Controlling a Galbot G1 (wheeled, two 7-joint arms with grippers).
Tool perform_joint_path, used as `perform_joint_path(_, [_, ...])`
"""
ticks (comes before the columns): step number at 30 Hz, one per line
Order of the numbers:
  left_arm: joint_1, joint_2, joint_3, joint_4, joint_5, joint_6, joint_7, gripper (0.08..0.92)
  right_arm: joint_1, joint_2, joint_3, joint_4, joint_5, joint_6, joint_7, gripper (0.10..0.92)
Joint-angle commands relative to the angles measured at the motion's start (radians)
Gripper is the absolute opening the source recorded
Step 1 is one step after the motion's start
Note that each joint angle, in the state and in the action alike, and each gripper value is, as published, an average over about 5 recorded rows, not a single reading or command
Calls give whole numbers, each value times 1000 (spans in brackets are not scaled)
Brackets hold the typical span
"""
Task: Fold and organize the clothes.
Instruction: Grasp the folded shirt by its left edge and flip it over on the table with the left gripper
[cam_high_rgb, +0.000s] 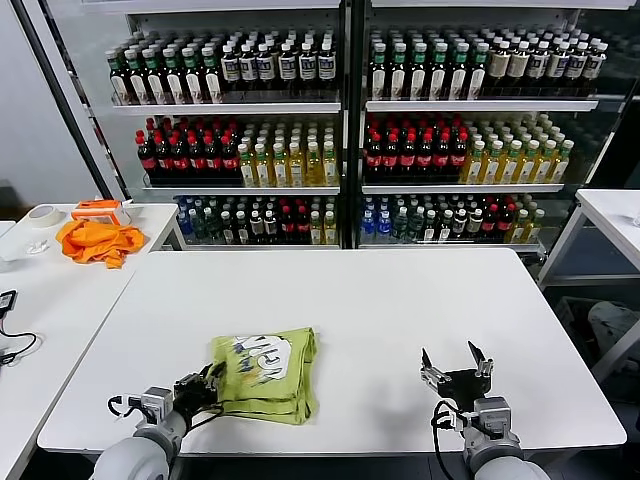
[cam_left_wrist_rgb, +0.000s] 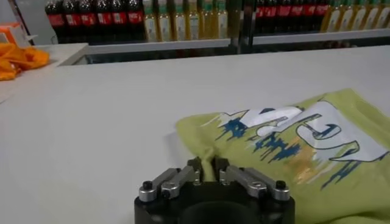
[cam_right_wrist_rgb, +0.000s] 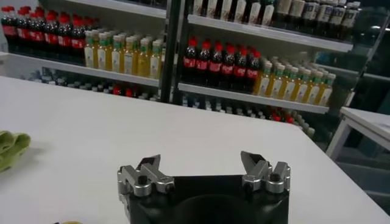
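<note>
The light yellow-green T-shirt (cam_high_rgb: 265, 373) lies folded into a rough rectangle on the white table (cam_high_rgb: 380, 300), near its front left, with a white and blue print facing up. My left gripper (cam_high_rgb: 211, 382) is at the shirt's left edge, closing on a pinch of the fabric. In the left wrist view the gripper (cam_left_wrist_rgb: 205, 165) has a fold of the T-shirt (cam_left_wrist_rgb: 292, 146) between its fingertips. My right gripper (cam_high_rgb: 455, 363) is open and empty above the table's front right, well apart from the shirt. In the right wrist view the gripper (cam_right_wrist_rgb: 201, 163) faces bare table, with a shirt edge (cam_right_wrist_rgb: 11, 147) at the side.
A bright orange cloth (cam_high_rgb: 95, 240), a tape roll (cam_high_rgb: 43, 215) and an orange-and-white box (cam_high_rgb: 100, 210) sit on a second table at the far left. Shelves of bottles (cam_high_rgb: 350, 130) stand behind the table. Another white table (cam_high_rgb: 610, 215) is at the right.
</note>
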Motion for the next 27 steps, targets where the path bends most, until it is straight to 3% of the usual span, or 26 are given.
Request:
perform_joint_path(1, [12, 113, -191, -151, 48, 44, -1, 141, 5, -3, 0, -2, 1, 2, 0, 823])
perform_joint_path(8, [91, 368, -606, -61, -117, 140, 55, 112, 44, -2, -16, -18, 4, 1, -3, 823])
perform_joint_path(11, [100, 440, -663, -55, -189, 140, 54, 112, 53, 0, -21, -24, 5, 1, -5, 823])
perform_joint_path(13, [94, 442, -632, -104, -236, 140, 31, 112, 55, 2, -22, -26, 5, 1, -6, 823])
perform_joint_path(16, [77, 339, -463, -223, -282, 140, -14, 112, 51, 8, -25, -25, 3, 1, -5, 823])
perform_joint_path(20, [54, 91, -76, -337, -189, 137, -27, 112, 29, 10, -21, -18, -1, 1, -3, 823])
perform_joint_path(22, [59, 2, 93, -351, -79, 125, 0, 112, 20, 7, -14, -11, -3, -1, -2, 823])
perform_joint_path(24, [44, -52, 193, -344, 5, 111, 29, 112, 13, 2, -4, -5, -3, -2, 0, 823])
perform_joint_path(27, [-23, -79, 236, -312, 34, 98, 52, 112, 5, 3, 3, -4, -5, -2, 1, 823])
